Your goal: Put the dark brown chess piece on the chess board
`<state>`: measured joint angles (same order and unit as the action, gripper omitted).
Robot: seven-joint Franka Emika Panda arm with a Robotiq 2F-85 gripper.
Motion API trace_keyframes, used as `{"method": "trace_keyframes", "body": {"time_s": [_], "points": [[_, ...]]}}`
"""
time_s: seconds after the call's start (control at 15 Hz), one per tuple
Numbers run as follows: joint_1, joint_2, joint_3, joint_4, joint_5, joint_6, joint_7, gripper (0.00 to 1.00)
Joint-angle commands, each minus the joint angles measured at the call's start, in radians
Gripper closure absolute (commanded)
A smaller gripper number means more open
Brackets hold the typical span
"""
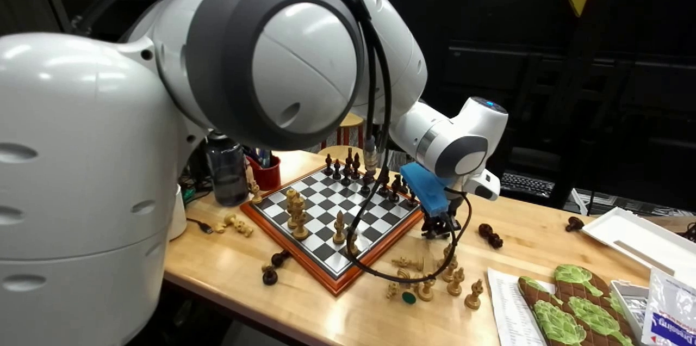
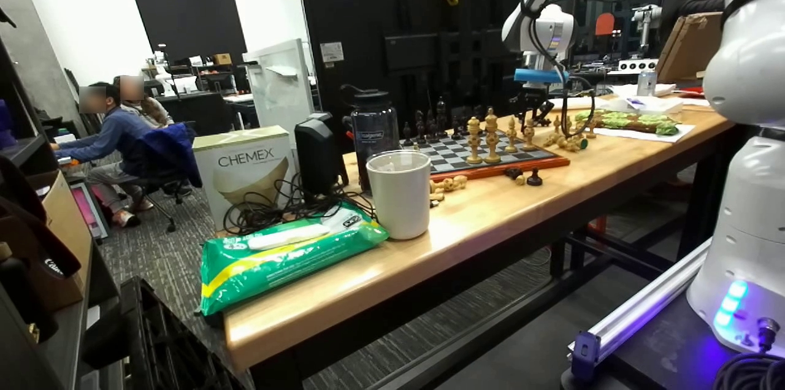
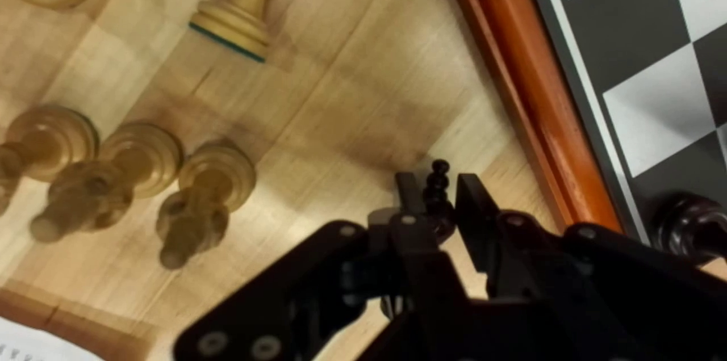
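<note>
The claw point(image 3: 437, 180) is low down over the table point(image 2: 478, 218), right beside the chess board point(image 1: 333, 202). Its two fingers point(image 3: 406, 193) are close to each other and pinch the dark brown chess piece point(image 3: 437, 205) between them. So the piece is off the board, near its red-brown edge. In the wrist view, the piece's little round tip points away from the claw. I cannot tell if the piece touches the table.

In an exterior view, dark pieces point(image 1: 346, 175) stand along the far side of the board. Some light pieces point(image 1: 339, 229) stand on the near side. More light pieces point(image 1: 455, 283) are on the table by the board; some stand up and some lie down. A brown and green oven mitt lies on a paper point(image 1: 505, 297). Near it is a white tray point(image 1: 647, 237).

In an exterior view, a green pack point(image 2: 288, 261) lies just beside a white mug point(image 2: 398, 194), and a dark bottle point(image 2: 373, 126) stands behind the mug.
</note>
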<state>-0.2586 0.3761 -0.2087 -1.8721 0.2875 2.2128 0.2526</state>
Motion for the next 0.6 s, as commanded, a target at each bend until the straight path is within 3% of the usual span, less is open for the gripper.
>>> {"method": "trace_keyframes", "body": {"time_s": [0.0,0.53], "points": [[-0.007,-0.064,0.018,-0.024,0.029,-0.041,-0.044,0.95],[-0.019,-0.173,0.029,-0.016,0.150,-0.269,-0.112,0.95]]}}
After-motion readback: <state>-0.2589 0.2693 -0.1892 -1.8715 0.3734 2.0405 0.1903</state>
